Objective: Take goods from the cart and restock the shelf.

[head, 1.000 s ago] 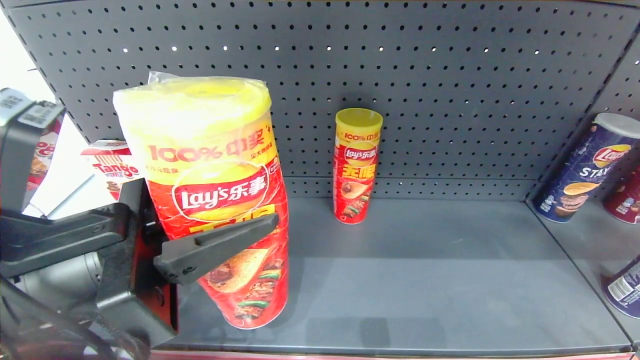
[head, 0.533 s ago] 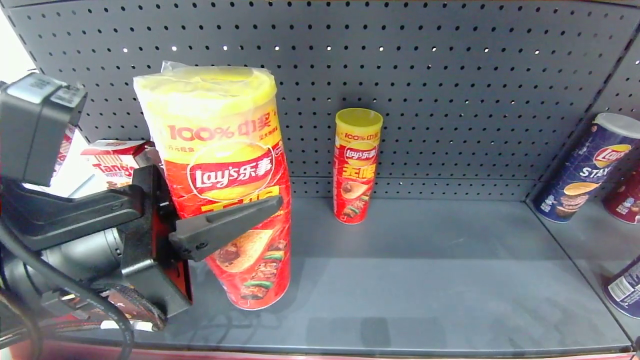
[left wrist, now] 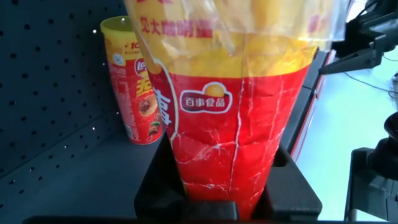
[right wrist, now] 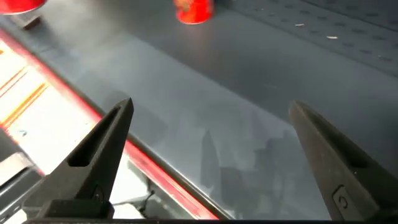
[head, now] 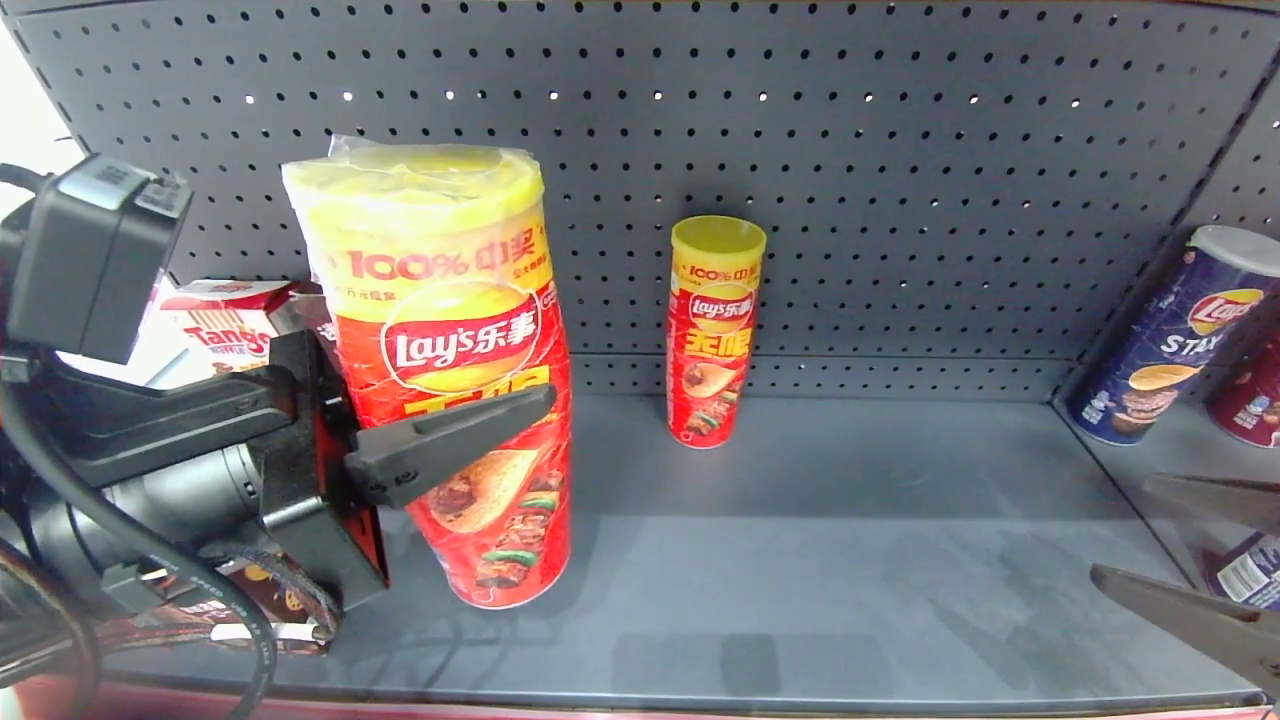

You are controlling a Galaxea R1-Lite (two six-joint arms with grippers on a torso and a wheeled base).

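The big red chip can [head: 440, 300] was pinched by the left claw [head: 470, 425]. The right claw [right wrist: 211, 112] was held wide open above the shelf [head: 850, 560].

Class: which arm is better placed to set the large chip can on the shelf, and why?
Left: the left gripper holds the large chip can at the shelf; the right gripper is empty.

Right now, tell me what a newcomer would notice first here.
The big red-and-yellow chip can stands out first, held upright by the left gripper at the left front of the shelf. Next come a matching can standing alone against the pegboard, and the right gripper, open at the lower right.
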